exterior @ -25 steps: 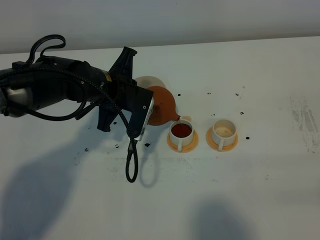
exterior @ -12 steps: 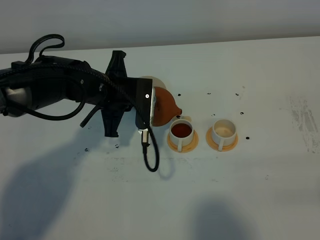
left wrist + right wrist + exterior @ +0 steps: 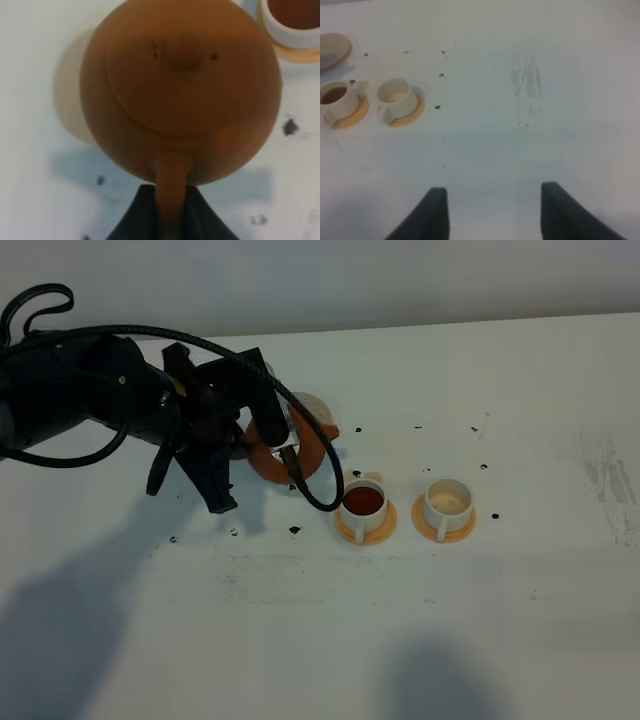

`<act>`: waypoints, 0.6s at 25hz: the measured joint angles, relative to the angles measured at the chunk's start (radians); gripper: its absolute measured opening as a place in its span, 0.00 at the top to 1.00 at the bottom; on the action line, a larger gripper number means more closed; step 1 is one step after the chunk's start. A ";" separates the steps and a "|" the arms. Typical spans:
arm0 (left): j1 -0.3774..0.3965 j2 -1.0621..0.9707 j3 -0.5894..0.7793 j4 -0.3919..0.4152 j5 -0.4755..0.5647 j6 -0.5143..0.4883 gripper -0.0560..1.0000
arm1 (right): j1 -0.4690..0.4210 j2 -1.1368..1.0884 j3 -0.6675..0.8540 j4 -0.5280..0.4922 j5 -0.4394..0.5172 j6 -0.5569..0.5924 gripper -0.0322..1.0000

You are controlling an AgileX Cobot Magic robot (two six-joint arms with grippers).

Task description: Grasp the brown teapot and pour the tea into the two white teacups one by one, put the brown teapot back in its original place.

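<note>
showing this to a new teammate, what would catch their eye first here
The left hand grips the brown teapot by its handle, left of the cups in the high view. The white teacup nearest the pot holds dark tea, while the other teacup beside it is empty.

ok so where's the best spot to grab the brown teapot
Grip the brown teapot by its loop handle, coming in steeply from above on the side facing away from the filled teacup. That is how the left gripper holds it now. The body is wide, round and smooth, so jaws would slip. The handle is a narrow strap that fits between them.
</note>
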 joint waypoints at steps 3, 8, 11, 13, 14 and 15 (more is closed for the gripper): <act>0.000 0.000 0.000 -0.013 0.036 -0.048 0.87 | 0.000 0.000 0.000 0.000 0.000 0.000 0.56; 0.000 0.000 0.005 -0.037 0.045 -0.102 0.87 | 0.000 0.000 0.000 0.000 0.000 0.000 0.56; 0.000 -0.001 0.043 -0.048 0.031 -0.122 0.87 | 0.000 0.000 0.000 0.000 0.000 0.000 0.56; 0.000 -0.001 0.078 -0.067 0.019 -0.126 0.87 | 0.000 0.000 0.000 0.000 0.000 0.000 0.56; 0.000 -0.001 0.091 -0.074 0.008 -0.127 0.87 | 0.000 0.000 0.000 0.000 0.000 0.000 0.56; 0.000 -0.001 0.108 -0.085 -0.006 -0.127 0.87 | 0.000 0.000 0.000 0.000 0.000 0.000 0.56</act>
